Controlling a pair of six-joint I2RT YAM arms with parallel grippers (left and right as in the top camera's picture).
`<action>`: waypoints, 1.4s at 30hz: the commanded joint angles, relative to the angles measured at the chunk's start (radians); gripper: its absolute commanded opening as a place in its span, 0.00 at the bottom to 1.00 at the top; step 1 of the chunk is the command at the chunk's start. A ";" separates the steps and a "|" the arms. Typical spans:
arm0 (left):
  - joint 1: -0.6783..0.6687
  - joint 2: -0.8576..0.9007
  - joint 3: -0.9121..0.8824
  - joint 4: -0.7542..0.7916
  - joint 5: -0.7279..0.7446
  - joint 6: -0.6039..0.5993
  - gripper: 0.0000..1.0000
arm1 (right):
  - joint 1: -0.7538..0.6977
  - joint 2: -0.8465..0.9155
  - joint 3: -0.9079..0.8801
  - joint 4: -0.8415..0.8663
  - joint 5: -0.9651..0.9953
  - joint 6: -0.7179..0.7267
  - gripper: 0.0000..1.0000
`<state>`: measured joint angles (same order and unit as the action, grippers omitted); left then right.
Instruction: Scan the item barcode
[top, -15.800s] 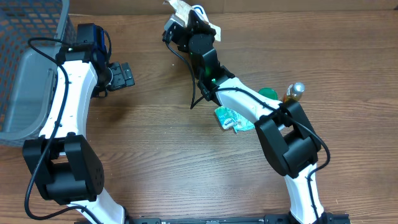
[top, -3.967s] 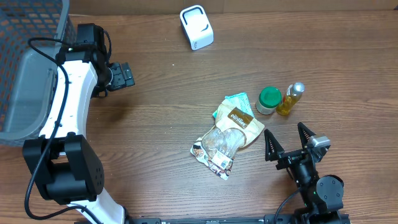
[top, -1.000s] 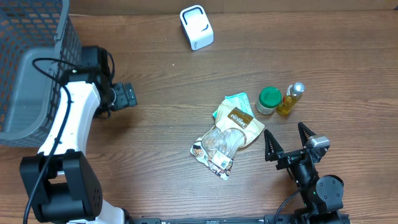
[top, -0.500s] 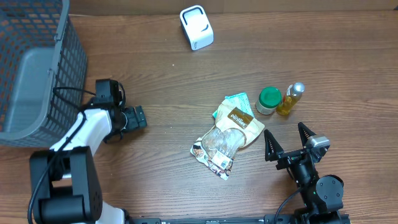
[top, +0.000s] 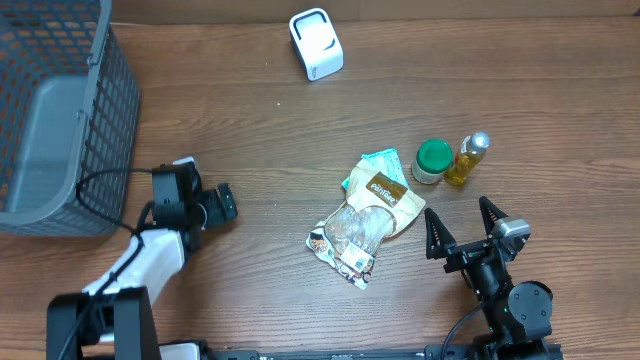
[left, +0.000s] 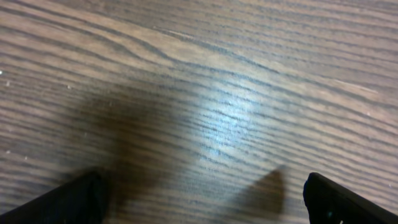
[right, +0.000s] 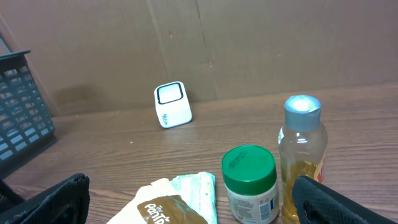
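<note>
Far left, the wire basket (top: 60, 120) now stands alone. The left end effector (top: 226, 203), up beside it a second ago, has drawn back toward the near edge and hangs low over bare table (top: 250, 120), fingers apart and empty. In the middle the snack pouch (top: 365, 225) lies flat where it was set down, overlapping a teal packet (top: 378, 162), well apart from the white barcode scanner (top: 316, 43) at the far edge. To the right stand a green-lidded jar (top: 432, 160) and an oil bottle (top: 470, 158). Near right, the right end effector (top: 462, 228) has drawn back, spread wide, holding nothing. With both arms withdrawn, nothing faces the scanner, so scanning probably needs a fresh pick.
</note>
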<state>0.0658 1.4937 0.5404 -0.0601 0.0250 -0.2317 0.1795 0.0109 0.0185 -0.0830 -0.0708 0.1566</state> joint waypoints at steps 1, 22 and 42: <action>-0.001 -0.024 -0.132 0.021 0.043 0.016 1.00 | 0.005 -0.008 -0.010 0.003 0.009 -0.007 1.00; -0.001 -0.299 -0.513 0.470 0.043 0.026 1.00 | 0.005 -0.008 -0.010 0.003 0.009 -0.007 1.00; -0.001 -0.795 -0.536 0.019 0.009 0.026 1.00 | 0.005 -0.008 -0.010 0.003 0.009 -0.007 1.00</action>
<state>0.0654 0.7719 0.0135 0.0120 0.0429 -0.1917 0.1791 0.0113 0.0185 -0.0826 -0.0708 0.1562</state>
